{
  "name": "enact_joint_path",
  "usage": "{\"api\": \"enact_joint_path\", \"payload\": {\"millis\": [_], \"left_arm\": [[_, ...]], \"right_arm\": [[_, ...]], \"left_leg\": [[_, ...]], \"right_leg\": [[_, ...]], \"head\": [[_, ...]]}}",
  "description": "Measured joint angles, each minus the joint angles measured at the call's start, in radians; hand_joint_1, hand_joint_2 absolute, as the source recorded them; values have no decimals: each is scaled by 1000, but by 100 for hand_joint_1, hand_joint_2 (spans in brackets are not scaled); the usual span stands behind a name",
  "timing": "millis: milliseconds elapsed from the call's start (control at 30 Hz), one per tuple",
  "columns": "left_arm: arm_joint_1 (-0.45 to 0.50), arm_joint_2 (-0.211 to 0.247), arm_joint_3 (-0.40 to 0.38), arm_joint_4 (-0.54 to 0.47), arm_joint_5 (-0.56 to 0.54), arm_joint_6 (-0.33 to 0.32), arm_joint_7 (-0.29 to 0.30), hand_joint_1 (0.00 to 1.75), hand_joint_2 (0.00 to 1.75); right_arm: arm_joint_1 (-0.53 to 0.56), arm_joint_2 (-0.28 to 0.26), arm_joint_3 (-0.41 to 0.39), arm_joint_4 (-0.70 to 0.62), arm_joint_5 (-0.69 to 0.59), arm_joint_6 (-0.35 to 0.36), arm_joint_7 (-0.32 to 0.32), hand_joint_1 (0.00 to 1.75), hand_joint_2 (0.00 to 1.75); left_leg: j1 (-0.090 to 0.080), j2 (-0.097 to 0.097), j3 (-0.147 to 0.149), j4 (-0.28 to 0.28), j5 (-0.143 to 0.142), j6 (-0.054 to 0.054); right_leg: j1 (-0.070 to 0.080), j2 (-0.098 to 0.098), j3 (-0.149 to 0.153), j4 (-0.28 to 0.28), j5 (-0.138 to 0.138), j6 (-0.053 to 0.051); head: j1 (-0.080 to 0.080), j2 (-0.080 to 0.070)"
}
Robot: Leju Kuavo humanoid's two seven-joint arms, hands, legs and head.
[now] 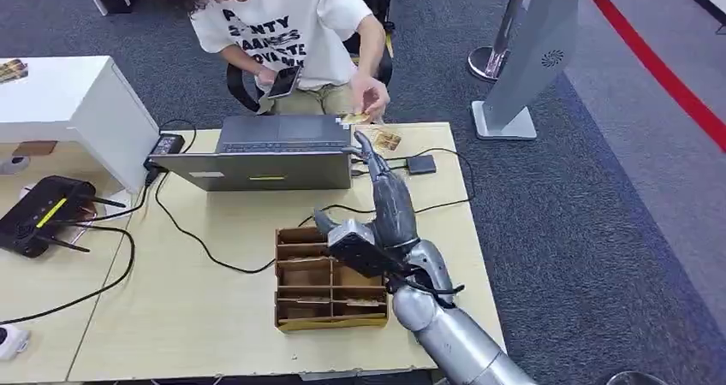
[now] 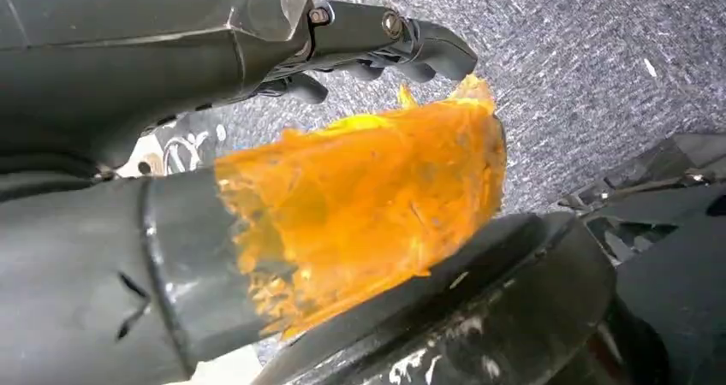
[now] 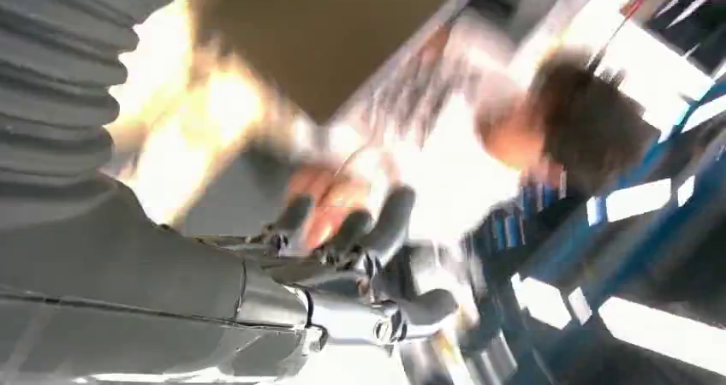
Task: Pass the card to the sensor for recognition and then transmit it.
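seen from the head view: right hand stretched over the pale worktop toward a seated person, fingers extended and apart, holding nothing. card pinched in the person's hand just past the laptop. cardboard divider box beside the forearm. right wrist view: blurred, fingers spread. left wrist view: left hand over grey carpet, grasp impossible to tell.

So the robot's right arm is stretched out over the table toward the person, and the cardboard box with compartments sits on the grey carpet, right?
Not quite. The right arm does reach toward the person, its right hand near the laptop. But the head view shows the cardboard box on the light wooden table, not on the carpet.
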Motion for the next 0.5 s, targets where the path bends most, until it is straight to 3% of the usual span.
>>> {"api": "enact_joint_path", "payload": {"millis": [133, 200, 300, 333, 433, 500], "left_arm": [[0, 0, 0, 0, 7, 2, 0, 0, 0], [0, 0, 0, 0, 14, 2, 0, 0, 0], [0, 0, 0, 0, 16, 2, -5, 0, 0], [0, 0, 0, 0, 16, 2, -6, 0, 0], [0, 0, 0, 0, 17, 0, -8, 0, 0], [-1, 0, 0, 0, 18, 1, -9, 0, 0]], "right_arm": [[45, 2, 12, -53, -126, 76, -27, 0, 0], [68, 2, 14, -86, -332, 235, -56, 0, 0], [120, -5, 26, -134, -677, 551, -106, 0, 0], [141, -6, 29, -145, -747, 626, -125, 0, 0], [186, -12, 40, -169, -907, 813, -175, 0, 0], [190, -20, 50, -169, -943, 888, -192, 0, 0]], "left_leg": [[0, 0, 0, 0, 0, 0], [0, 0, 0, 0, 0, 0], [0, 0, 0, 0, 0, 0], [0, 0, 0, 0, 0, 0], [0, 0, 0, 0, 0, 0], [0, 1, 0, 0, 0, 0]], "right_leg": [[0, 0, 0, 0, 0, 0], [0, 0, 0, 0, 0, 0], [0, 0, 0, 0, 0, 0], [0, 0, 0, 0, 0, 0], [0, 0, 0, 0, -1, -1], [0, 1, 0, 0, -1, -1]], "head": [[0, 0], [0, 0], [0, 0], [0, 0], [0, 0], [0, 0]]}}
